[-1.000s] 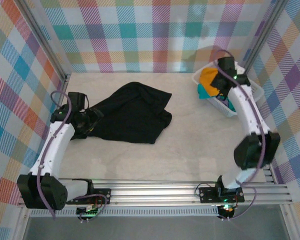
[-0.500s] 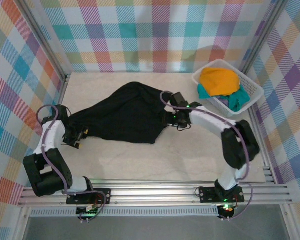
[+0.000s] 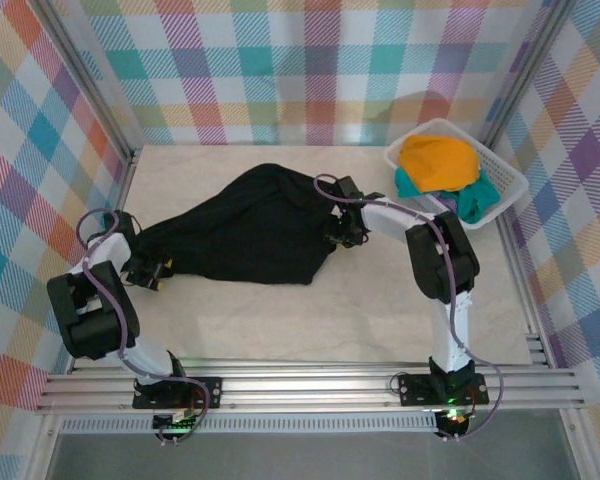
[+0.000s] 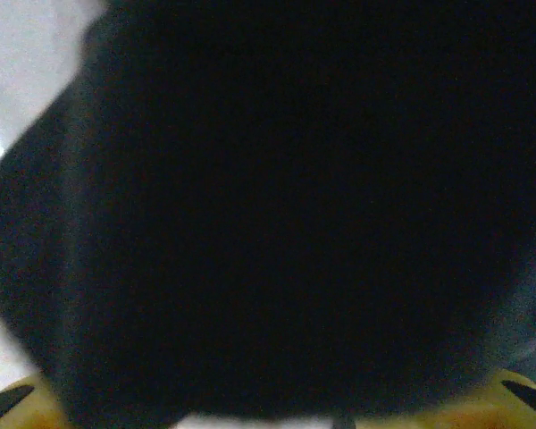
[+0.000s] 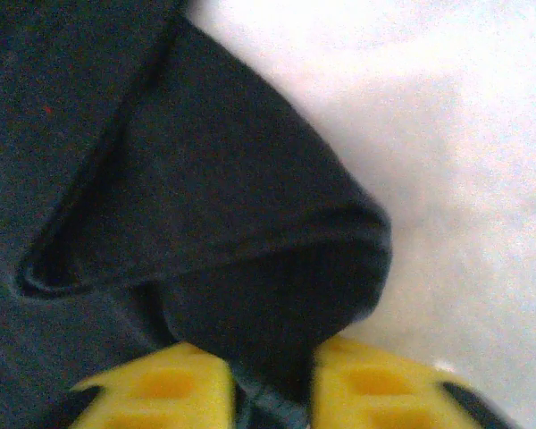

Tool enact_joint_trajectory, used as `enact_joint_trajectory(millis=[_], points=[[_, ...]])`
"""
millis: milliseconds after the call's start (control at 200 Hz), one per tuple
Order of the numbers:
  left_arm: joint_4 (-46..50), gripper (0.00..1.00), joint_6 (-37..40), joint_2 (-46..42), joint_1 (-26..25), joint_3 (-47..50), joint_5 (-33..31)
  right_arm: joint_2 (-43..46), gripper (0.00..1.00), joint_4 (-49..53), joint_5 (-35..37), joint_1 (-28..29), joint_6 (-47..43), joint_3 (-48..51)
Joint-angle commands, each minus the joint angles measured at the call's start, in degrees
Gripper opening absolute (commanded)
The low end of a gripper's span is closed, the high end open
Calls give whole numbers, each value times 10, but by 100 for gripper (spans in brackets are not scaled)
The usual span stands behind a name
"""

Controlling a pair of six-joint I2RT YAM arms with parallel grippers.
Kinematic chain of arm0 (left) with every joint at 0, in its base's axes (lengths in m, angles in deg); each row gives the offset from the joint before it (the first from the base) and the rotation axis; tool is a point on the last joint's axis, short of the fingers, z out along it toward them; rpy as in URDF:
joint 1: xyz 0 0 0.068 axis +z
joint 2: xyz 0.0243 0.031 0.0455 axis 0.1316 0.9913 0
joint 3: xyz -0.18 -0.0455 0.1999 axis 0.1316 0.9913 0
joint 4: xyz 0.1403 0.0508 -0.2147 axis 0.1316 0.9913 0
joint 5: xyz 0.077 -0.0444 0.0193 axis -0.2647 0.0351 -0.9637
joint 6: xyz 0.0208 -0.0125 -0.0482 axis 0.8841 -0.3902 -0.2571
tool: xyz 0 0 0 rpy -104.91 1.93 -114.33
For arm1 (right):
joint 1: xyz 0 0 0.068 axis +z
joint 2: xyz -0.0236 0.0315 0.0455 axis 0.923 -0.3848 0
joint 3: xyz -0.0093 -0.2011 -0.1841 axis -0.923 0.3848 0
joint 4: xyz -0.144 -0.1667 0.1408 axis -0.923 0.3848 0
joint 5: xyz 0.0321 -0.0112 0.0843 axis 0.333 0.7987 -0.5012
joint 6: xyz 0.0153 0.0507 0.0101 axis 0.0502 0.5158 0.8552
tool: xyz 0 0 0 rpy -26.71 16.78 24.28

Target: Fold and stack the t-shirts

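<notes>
A black t-shirt [image 3: 250, 225] lies spread across the middle of the table. My right gripper [image 3: 342, 228] is at its right edge. In the right wrist view, the yellow fingers [image 5: 161, 393] of that gripper [image 5: 272, 384] are shut on a fold of the black cloth [image 5: 205, 206]. My left gripper [image 3: 148, 268] is at the shirt's left end. There black cloth [image 4: 277, 206] covers the space between its yellow fingertips [image 4: 13, 407], which stand wide apart at the bottom corners. An orange-yellow t-shirt [image 3: 438, 160] and a teal one [image 3: 475, 200] lie in the basket.
The white lattice basket [image 3: 507, 166] stands in the back right corner against the checked wall. Bare pale tabletop [image 3: 360, 310] runs in front of the black shirt, up to the metal rail at the near edge.
My right arm swung from the basket to the black shirt's right edge and shut on a fold. The left arm came down at the shirt's left end.
</notes>
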Motion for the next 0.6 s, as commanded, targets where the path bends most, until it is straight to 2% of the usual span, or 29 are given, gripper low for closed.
enact_joint_trajectory(millis=[0,115,300,460,595], points=[[-57,37,10,16,7,-5,5,-2,0,5,32,-2,12,-8],[-62,0,18,24,7,-18,14,75,0,16,81,-15,14,25],[-31,0,15,-85,-16,-24,38,207,0,46,90,-55,-5,48],[3,0,-2,-173,-27,-50,40,252,0,111,76,-86,-25,-8],[5,0,-21,-207,-28,-70,43,267,0,152,61,-115,-23,-54]])
